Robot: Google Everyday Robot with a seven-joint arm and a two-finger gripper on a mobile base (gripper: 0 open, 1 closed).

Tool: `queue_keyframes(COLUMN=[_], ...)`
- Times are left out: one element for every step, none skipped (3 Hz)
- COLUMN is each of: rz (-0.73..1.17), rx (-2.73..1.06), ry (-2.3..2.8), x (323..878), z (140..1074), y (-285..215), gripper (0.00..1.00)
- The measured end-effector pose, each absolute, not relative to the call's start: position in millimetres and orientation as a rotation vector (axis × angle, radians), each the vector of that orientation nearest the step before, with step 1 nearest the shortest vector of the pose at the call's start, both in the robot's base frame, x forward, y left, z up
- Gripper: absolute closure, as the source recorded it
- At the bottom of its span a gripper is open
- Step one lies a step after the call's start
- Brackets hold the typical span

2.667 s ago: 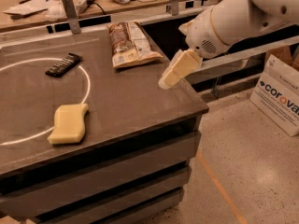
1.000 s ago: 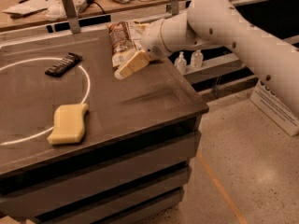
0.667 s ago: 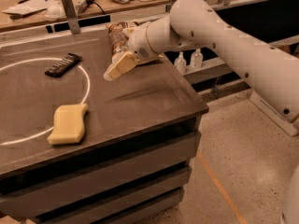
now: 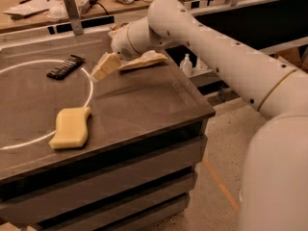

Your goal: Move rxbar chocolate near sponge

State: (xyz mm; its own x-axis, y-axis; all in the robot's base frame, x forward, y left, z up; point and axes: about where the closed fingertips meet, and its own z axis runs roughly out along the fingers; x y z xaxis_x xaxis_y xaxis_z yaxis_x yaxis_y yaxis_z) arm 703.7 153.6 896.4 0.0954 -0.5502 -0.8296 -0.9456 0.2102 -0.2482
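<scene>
Dark bench (image 4: pixel 144 105), speckled floor (image 4: pixel 219 138). Gripper (image 4: pixel 102 70) beyond sponge (image 4: pixel 70 127), fingers wide open, empty. Snack bar (image 4: pixel 66 66) behind sponge.

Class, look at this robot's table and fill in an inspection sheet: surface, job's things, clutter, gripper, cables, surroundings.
Surface: dark table marked with a white ring.
Job's things: black snack bar lies flat at the ring's back edge. The pale yellow sponge lies across the ring's front line, well apart from the bar.
Clutter: chip bag at the back of the table, partly hidden by the arm.
Gripper: the gripper is low over the table just right of the snack bar, carrying nothing.
Cables: a black cord on the bench behind.
Surroundings: bench behind with papers, a small bottle to the right, and floor with an orange line.
</scene>
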Motion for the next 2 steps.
queue_keyframes(rz=[0.589, 0.642], rx=[-1.455, -1.43], ry=[1.584, 1.601], x=[720, 733], z=[889, 886], y=[179, 203], gripper=[0.0, 0.0])
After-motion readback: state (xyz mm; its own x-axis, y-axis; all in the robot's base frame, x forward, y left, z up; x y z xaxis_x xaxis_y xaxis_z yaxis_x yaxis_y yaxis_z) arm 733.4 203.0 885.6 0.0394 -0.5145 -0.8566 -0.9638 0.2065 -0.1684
